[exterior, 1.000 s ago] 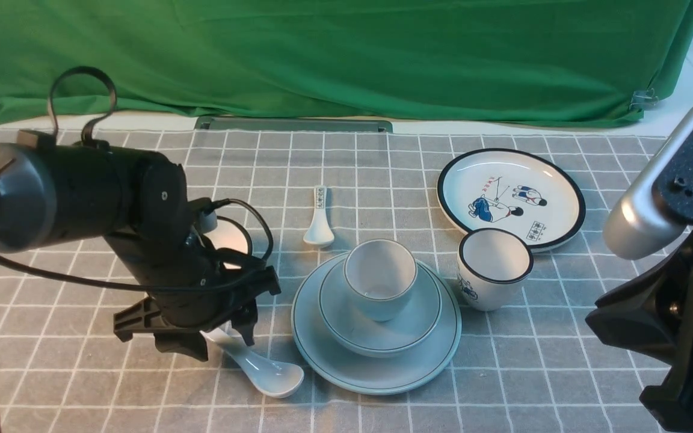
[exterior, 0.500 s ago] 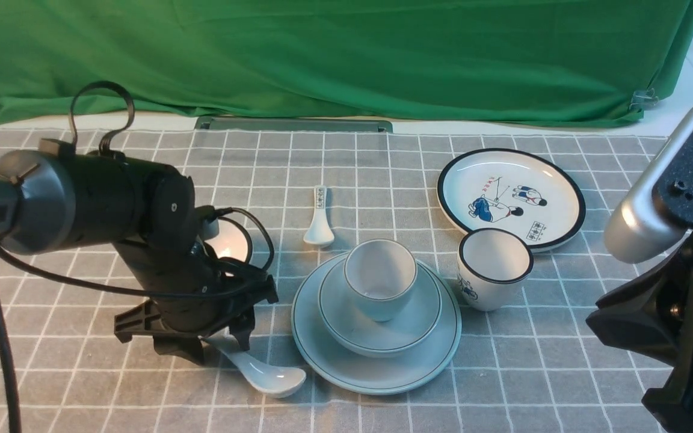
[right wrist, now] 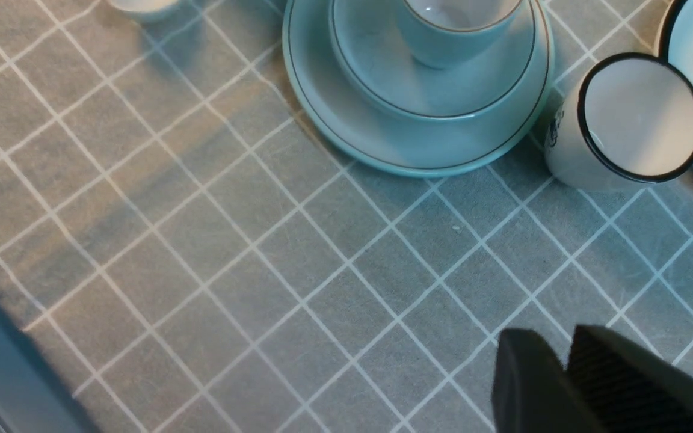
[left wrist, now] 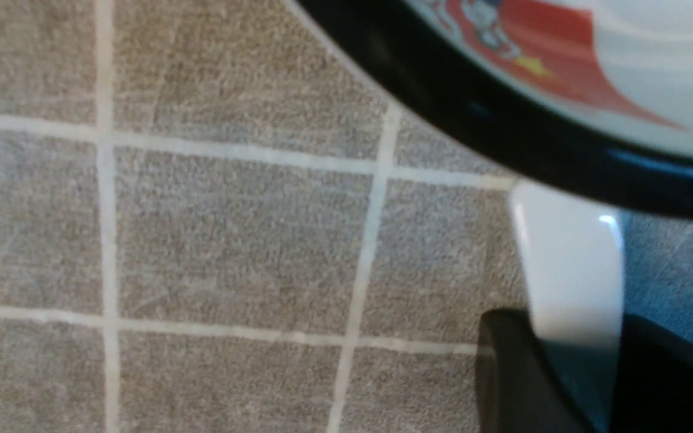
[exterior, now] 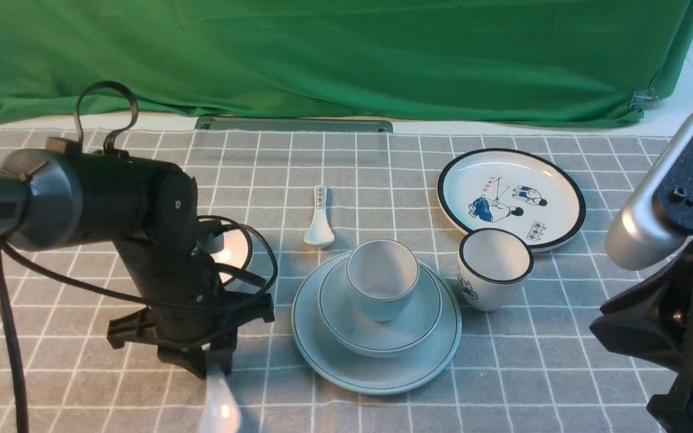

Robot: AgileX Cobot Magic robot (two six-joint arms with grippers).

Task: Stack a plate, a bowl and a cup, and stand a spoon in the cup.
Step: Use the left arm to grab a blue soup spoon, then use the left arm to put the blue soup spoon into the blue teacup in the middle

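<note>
Our left end effector [exterior: 211, 361] grips the spoon [exterior: 219, 406] by its handle, low over the worktop [exterior: 521, 379]. The blurred spoon's long axis runs toward us, bowl end nearest. The cup [exterior: 381, 278] stands to its right, stacked in the bowl [exterior: 409, 331]. The right end effector [right wrist: 566, 373], narrow and empty, is farther off.

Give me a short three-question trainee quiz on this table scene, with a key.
1. True or false: the cup stands in the bowl, which sits on the plate.
2. What does the left gripper hold? A) the spoon B) the bicycle cup C) nothing.
3. Fill in: the right gripper holds ____.
Key: 1 true; 2 A; 3 nothing.
</note>
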